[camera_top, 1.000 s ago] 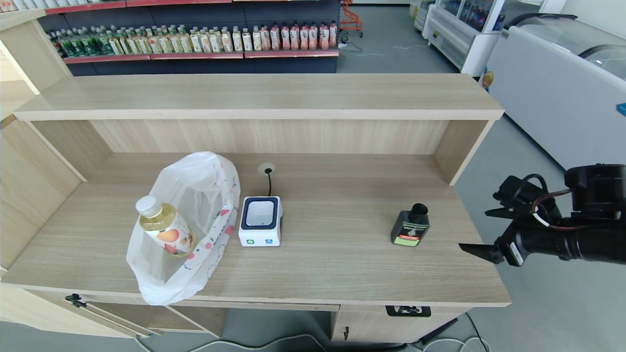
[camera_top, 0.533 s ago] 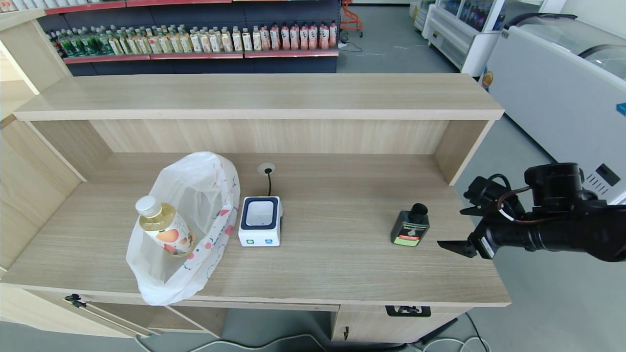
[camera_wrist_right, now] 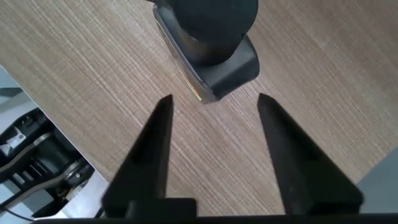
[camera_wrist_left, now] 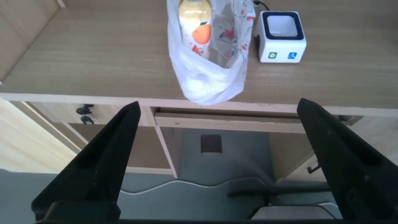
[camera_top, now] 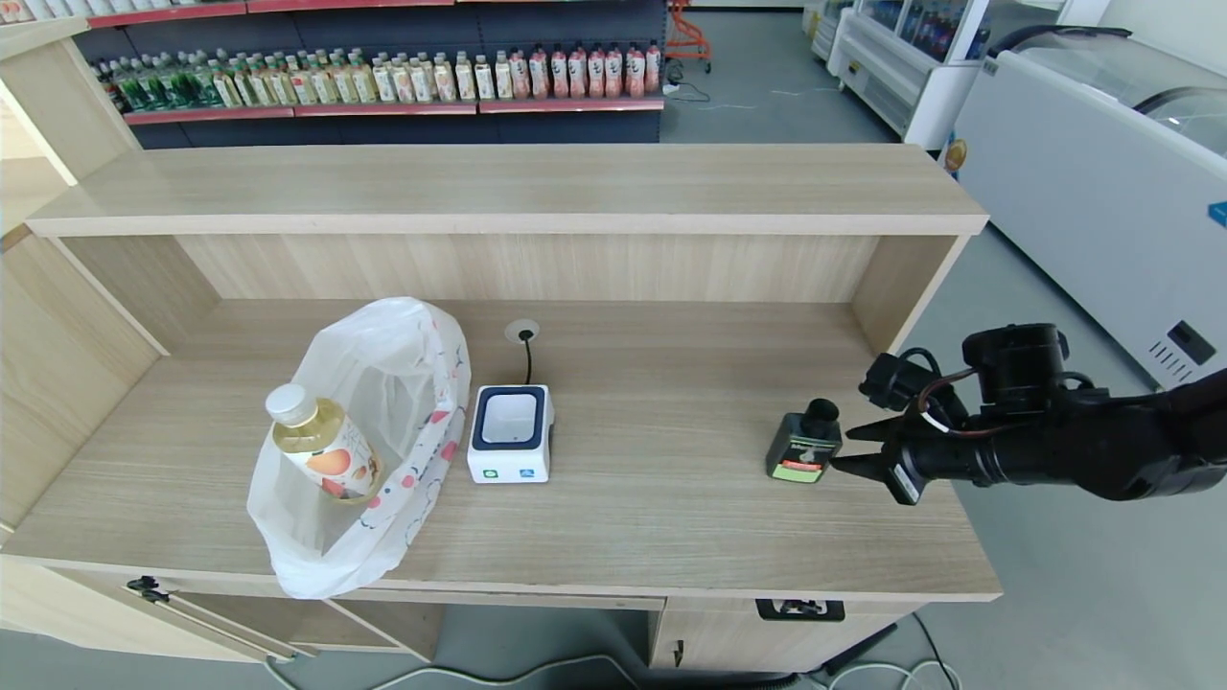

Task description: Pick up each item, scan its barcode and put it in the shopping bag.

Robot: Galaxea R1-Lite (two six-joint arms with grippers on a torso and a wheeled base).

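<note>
A small dark green bottle with a black cap stands upright on the right part of the wooden counter. My right gripper is open just to its right, fingertips close to the bottle's side. In the right wrist view the bottle stands just ahead of the spread fingers. A white shopping bag stands on the left of the counter with a tea bottle in it. The white scanner sits beside the bag. My left gripper is open, in front of and above the counter's front edge.
The counter has a raised back wall and side walls. A cable runs from the scanner to a hole at the back. Shelves of drinks and freezers stand beyond the counter.
My right gripper has moved left and down from beyond the counter's right edge to right beside the green bottle. Nothing else has moved.
</note>
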